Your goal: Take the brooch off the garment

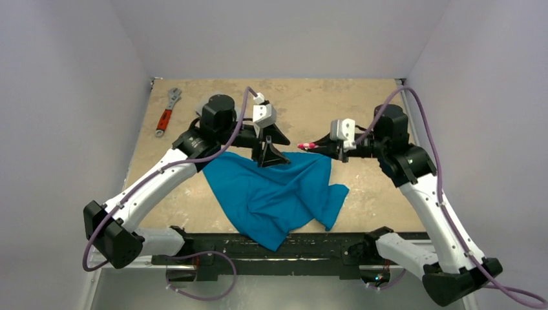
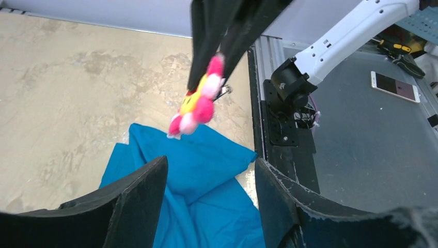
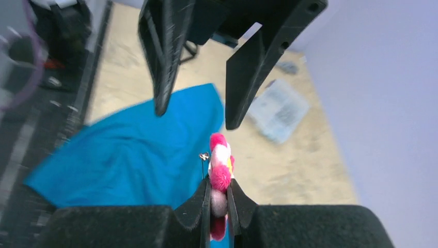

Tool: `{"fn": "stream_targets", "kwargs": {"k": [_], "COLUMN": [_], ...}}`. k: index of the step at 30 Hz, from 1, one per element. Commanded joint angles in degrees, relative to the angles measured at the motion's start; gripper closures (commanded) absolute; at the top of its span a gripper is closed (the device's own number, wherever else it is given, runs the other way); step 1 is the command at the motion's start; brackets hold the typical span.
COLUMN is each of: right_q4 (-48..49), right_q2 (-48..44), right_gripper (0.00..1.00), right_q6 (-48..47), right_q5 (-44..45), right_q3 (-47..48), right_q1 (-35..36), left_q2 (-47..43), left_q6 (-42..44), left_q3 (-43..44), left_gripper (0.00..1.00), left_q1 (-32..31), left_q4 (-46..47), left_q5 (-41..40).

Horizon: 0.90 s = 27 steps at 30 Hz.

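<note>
The brooch [image 3: 221, 165], a pink-red flower with a yellow centre, is pinched between the fingers of my right gripper [image 3: 219, 188], which is shut on it. Its bare metal pin stands free of the cloth. In the top view my right gripper [image 1: 315, 147] holds the brooch [image 1: 306, 146] in the air just past the upper right corner of the garment [image 1: 278, 194], a teal-blue T-shirt lying crumpled on the table. My left gripper [image 1: 271, 156] is open and empty over the garment's far edge. In the left wrist view the brooch [image 2: 199, 103] hangs above the garment [image 2: 206, 170].
A red-handled wrench [image 1: 167, 111] lies at the far left of the tan table [image 1: 323, 103]. A black rail [image 1: 284, 245] runs along the near edge. A phone [image 2: 395, 86] lies on the grey surface beyond the table. A pale blurred object [image 3: 281, 109] lies behind my left gripper.
</note>
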Motion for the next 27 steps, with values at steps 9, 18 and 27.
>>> {"fn": "stream_targets", "kwargs": {"k": [9, 18, 27], "right_q4": [21.0, 35.0, 34.3], "right_q2": [-17.8, -23.1, -22.3], "right_gripper": [1.00, 1.00, 1.00], "right_q6": [-41.7, -50.9, -56.8], "right_q5": [6.9, 8.3, 14.0], "right_q3": [-20.9, -32.2, -33.3], "right_q1": [4.2, 5.7, 7.3], "left_q2": [-0.3, 3.3, 8.3], "left_q6": [-3.8, -12.8, -40.9], "left_q3": [9.7, 15.3, 9.0], "left_gripper": [0.42, 0.44, 0.56], "left_q1": [8.3, 8.2, 4.9], "left_q4": [-11.7, -15.6, 0.7], "left_q5": [2.2, 0.5, -3.6]}}
